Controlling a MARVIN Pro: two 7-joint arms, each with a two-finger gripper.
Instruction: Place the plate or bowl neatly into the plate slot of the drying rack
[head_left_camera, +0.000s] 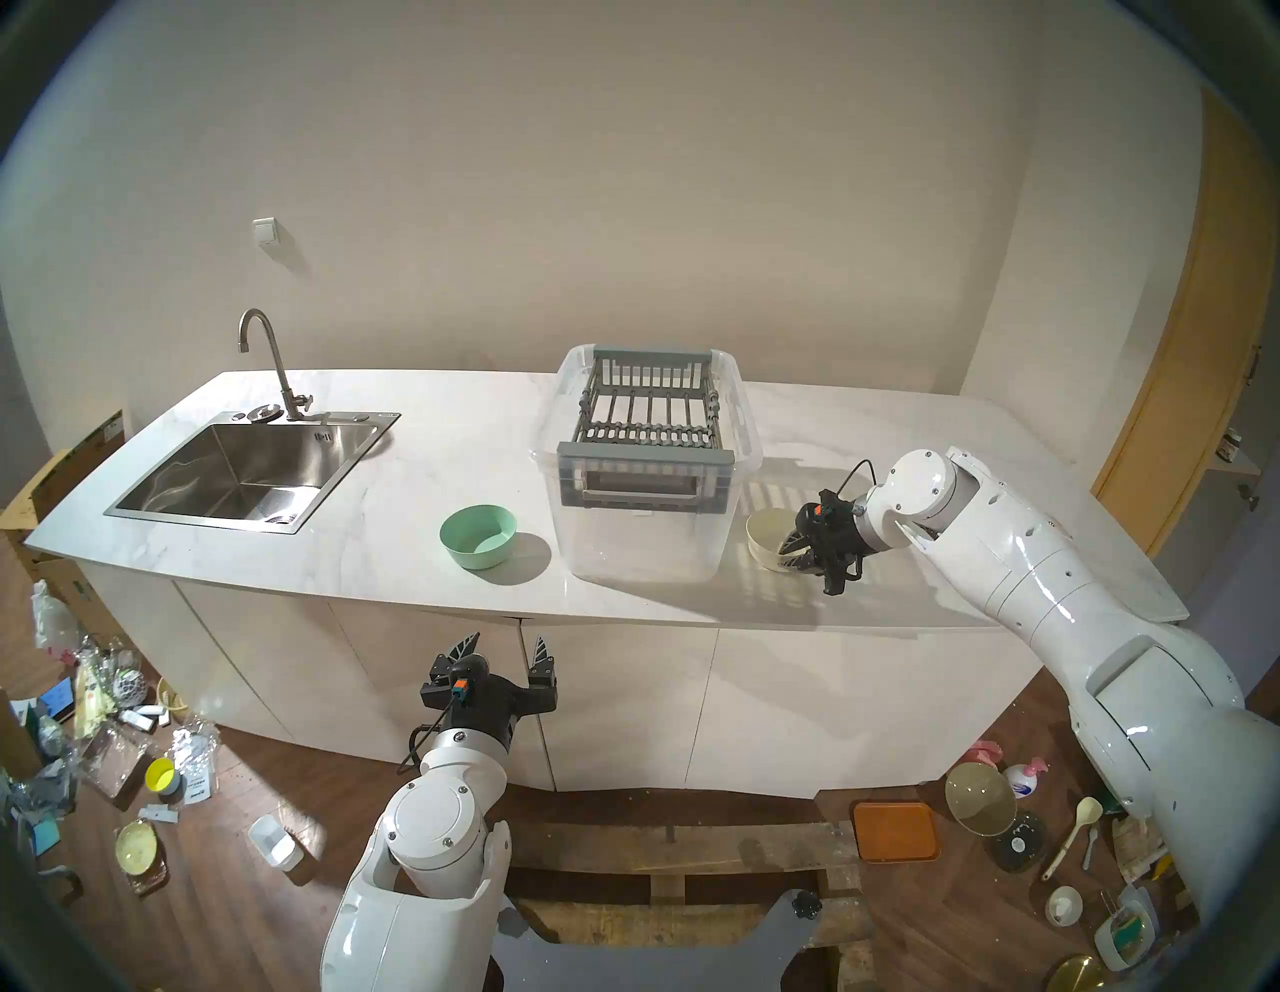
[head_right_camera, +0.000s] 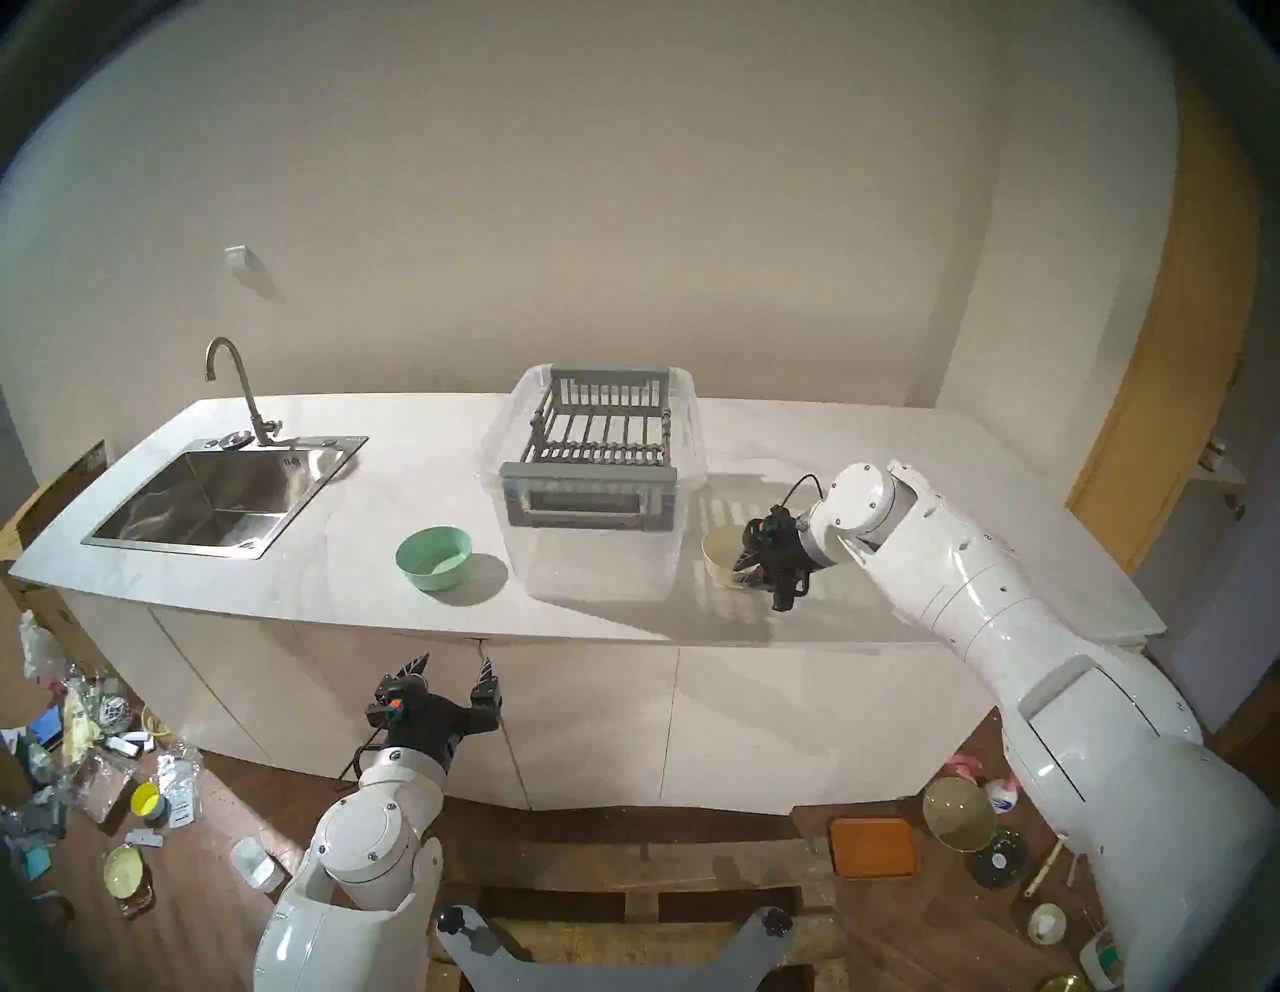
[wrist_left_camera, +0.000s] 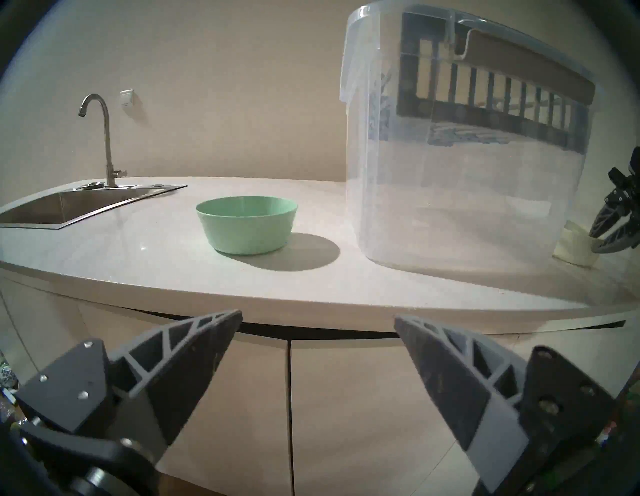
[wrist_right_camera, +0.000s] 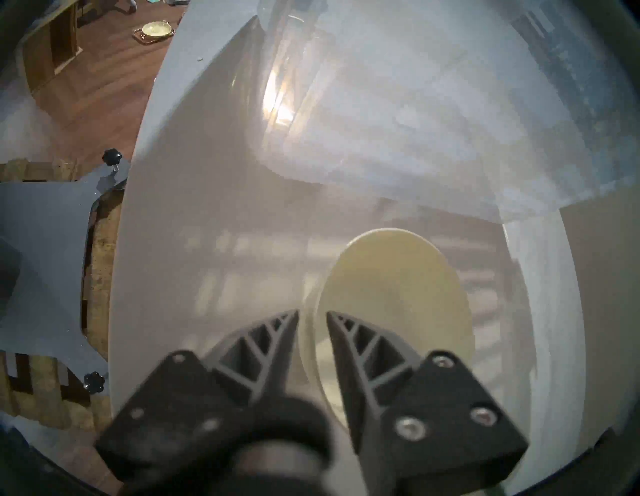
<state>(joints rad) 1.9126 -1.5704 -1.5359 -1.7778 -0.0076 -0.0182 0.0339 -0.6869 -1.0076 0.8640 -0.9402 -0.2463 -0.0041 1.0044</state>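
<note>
A cream bowl (head_left_camera: 764, 539) (wrist_right_camera: 398, 277) sits on the white counter just right of the clear tub. My right gripper (head_left_camera: 786, 551) (wrist_right_camera: 312, 313) is shut on its near wall, one finger inside the rim and one outside. A mint-green bowl (head_left_camera: 479, 535) (wrist_left_camera: 246, 223) stands upright left of the tub. The grey drying rack (head_left_camera: 647, 415) rests in the top of the tub, and the plate slot (head_left_camera: 644, 436) between its floor bars holds nothing. My left gripper (head_left_camera: 505, 644) (wrist_left_camera: 317, 317) hangs open in front of the counter's front edge, a little above the height of its top.
The clear plastic tub (head_left_camera: 637, 540) carries the rack and stands close to both bowls. A steel sink (head_left_camera: 235, 478) with a faucet (head_left_camera: 267, 360) occupies the counter's left end. Assorted dishes and clutter lie on the wooden floor at both sides.
</note>
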